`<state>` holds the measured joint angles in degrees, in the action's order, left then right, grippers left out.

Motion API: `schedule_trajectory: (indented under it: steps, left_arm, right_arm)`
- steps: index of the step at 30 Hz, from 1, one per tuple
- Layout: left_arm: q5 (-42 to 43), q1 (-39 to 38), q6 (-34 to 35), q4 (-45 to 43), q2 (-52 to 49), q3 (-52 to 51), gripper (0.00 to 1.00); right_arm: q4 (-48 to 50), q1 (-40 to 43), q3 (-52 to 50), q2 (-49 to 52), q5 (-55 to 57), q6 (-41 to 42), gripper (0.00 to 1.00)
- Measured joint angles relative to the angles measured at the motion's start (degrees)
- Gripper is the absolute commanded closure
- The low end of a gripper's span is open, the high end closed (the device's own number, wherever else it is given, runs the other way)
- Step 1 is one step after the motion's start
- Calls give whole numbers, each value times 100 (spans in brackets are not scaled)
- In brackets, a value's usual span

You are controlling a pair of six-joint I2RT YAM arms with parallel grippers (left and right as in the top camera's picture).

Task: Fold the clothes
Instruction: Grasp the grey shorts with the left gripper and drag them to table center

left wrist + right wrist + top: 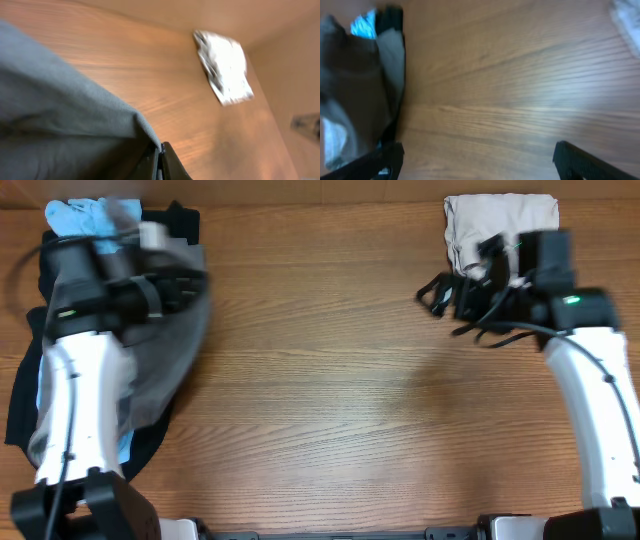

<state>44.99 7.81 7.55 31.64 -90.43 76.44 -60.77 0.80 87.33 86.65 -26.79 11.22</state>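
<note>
Upper left: left gripper point(185, 285) turned rightward, jaws clamped on grey shorts point(178, 352) | upper right: right gripper point(438, 293) turned leftward, jaws spread wide

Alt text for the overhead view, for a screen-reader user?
The left end effector grips grey shorts that drape over a pile of black and light blue clothes at the left edge of a wooden table. The right end effector hangs open near a folded beige garment at the far right corner.

Likely a robotics lab: left arm point(78, 395) and right arm point(598, 405) mounted at a wood-grain table point(330, 390).
</note>
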Motion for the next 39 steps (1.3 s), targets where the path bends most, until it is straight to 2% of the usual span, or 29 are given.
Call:
schedule_trajectory:
  steps: [8,14,15,17,18,20,21,27,30,34,39]
  left_arm:
    - [-1349,-2610,0,-861,-236,-2,96]
    - [-1978,-4065,0,-1506,-730,0,96]
    - [-2041,-4258,0,-1585,-859,0,93]
    - [-2133,-4581,-20,-1755,-1161,0,59]
    - [-2155,-4728,-17,-1860,-1331,2,34]
    - [-2197,-4922,-17,-2000,-1620,2,8]
    - [-2212,-4988,-17,-2068,-1766,2,0]
    - [-2297,-4894,-2,-1891,-2006,13,0]
    - [-2317,-4566,0,-1268,-1764,136,0]
    - [-2354,-3862,0,-221,-960,518,0]
    - [-2426,-2953,0,424,470,1093,0]
  right_arm:
    - [-1366,1180,1884,-2,0,-160,0]
    - [-1711,1812,2245,-9,2,-240,0]
    - [-1746,1853,2245,-9,9,-262,0]
    - [-1775,1873,2245,-9,15,-302,0]
    - [-1770,1873,2245,-9,17,-332,0]
    - [-1762,1873,2245,-9,22,-350,0]
    - [-1755,1871,2245,-9,22,-358,0]
    - [-1725,1873,2245,-9,85,-380,0]
    - [-1725,1871,2245,-9,170,-380,0]
    - [-1722,1871,2245,-9,212,-380,0]
    - [-1847,1661,2249,31,243,-446,0]
